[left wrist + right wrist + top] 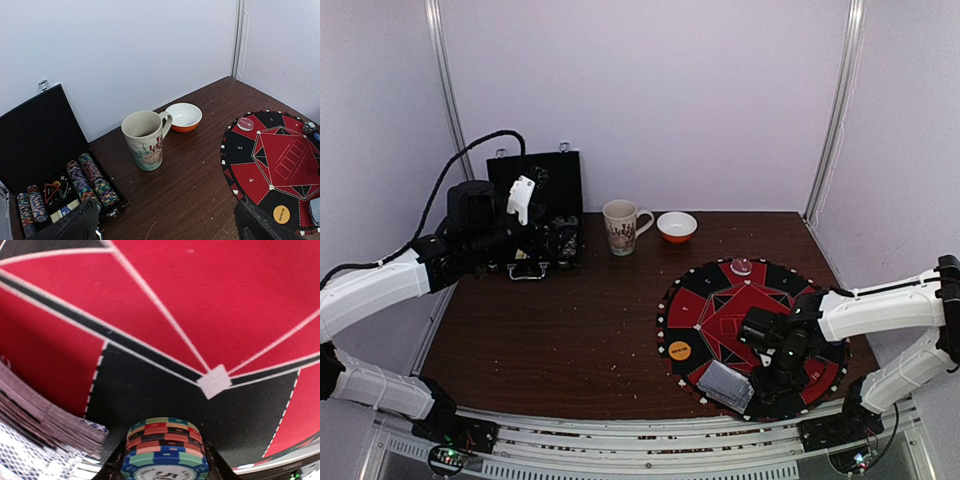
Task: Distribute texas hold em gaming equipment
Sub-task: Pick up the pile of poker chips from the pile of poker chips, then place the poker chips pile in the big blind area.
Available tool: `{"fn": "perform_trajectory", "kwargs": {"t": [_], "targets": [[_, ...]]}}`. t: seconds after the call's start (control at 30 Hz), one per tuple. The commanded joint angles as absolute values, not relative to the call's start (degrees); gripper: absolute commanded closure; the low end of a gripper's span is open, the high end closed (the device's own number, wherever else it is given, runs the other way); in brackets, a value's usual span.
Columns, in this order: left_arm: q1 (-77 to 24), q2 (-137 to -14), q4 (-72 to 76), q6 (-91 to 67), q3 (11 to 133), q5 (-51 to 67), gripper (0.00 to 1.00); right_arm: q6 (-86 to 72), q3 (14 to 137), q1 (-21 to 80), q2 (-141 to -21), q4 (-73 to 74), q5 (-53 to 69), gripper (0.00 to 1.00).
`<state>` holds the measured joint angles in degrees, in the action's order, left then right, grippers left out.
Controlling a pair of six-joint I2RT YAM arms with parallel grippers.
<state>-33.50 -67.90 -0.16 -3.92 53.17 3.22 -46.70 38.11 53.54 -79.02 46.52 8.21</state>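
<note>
- White walls are enclosing a brown wooden table [570, 320], with a round red-and-black mat [720, 300] lying on its right half.
- Over the near part of the mat, the right gripper [162, 462] is hanging low. Its fingers are pressing both sides of a short stack of striped chips [165, 437], which is standing on a black field.
- Just left of that stack, a deck of cards [725, 385] is lying at the mat's near edge. An orange disc [679, 350] is sitting at the mat's left edge.
- At the far left, the left gripper [166, 210] is hovering with its jaws spread wide, holding nothing.
- Close by it, a black case [40, 135] is standing open, with rows of chips [90, 180] lying inside.
- Near the far wall, a mug [623, 226] and a bowl [677, 227] are standing side by side.
</note>
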Motion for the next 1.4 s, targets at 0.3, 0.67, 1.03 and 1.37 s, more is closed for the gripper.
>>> {"fn": "perform_trajectory", "kwargs": {"t": [0.3,0.67,1.03,1.37], "targets": [[-33.7,-67.5,1.2,-4.1,54.7,3.4,0.02,-47.8,37.7,48.7,-75.1,47.6,-0.6,0.97],[-33.7,-67.7,0.8,-4.3,54.6,2.5,0.02,-39.6,55.0,43.8,-79.4,53.8,-6.0,0.99],[-33.7,-68.6,-0.5,-5.2,51.2,6.2,0.02,-29.0,83.3,48.1,-106.1,53.1,-2.5,1.00],[-34.3,-71.0,0.6,-4.6,48.8,11.9,0.02,-25.7,96.8,48.2,-121.3,53.0,-1.0,1.00]]}}
